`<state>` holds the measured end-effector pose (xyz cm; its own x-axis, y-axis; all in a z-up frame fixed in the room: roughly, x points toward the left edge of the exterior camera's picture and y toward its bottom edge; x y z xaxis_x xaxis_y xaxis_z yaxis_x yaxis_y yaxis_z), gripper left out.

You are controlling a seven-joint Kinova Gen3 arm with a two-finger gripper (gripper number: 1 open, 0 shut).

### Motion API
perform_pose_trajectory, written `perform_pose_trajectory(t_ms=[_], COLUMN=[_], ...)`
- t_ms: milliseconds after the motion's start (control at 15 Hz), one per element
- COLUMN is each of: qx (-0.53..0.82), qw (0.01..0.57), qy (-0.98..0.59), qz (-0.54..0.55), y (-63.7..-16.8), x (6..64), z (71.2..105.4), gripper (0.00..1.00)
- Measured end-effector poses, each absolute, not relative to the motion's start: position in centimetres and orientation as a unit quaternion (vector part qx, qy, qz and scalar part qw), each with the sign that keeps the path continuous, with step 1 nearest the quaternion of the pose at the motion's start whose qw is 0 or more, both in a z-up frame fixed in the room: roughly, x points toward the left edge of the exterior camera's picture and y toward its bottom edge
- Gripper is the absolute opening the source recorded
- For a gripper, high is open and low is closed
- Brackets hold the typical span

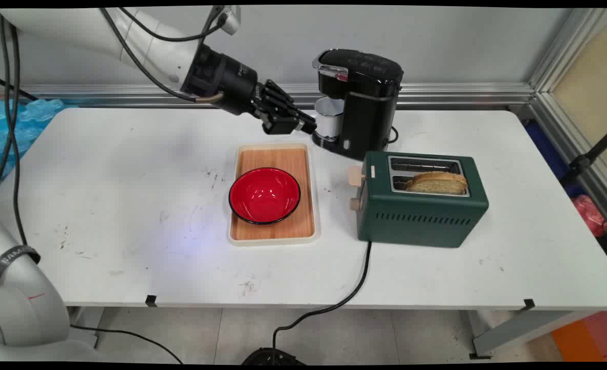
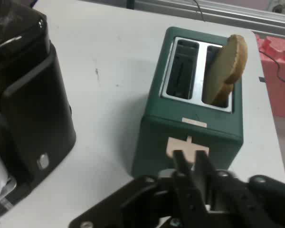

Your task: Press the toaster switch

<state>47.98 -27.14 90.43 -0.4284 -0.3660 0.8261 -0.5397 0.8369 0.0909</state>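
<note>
Gripper (image 2: 192, 161) fingers are pressed together with nothing between them, just beside the white cup (image 1: 328, 119) in the black coffee maker (image 1: 361, 100), so go slowly here and keep clear of the green toaster (image 1: 422, 199) in front of it.

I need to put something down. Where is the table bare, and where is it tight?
Bare: the table left of the tray, and the front strip. Also right of the toaster. Crowded: gripper, coffee maker and toaster sit close together.
</note>
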Motion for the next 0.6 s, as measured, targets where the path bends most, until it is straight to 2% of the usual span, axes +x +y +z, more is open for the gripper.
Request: perform_pose_trajectory(t_ms=[600], qx=[0.261], qw=[0.478], qy=[-0.831], qz=[0.114], y=[-27.4], x=[45.9], z=[88.2], gripper=[0.00])
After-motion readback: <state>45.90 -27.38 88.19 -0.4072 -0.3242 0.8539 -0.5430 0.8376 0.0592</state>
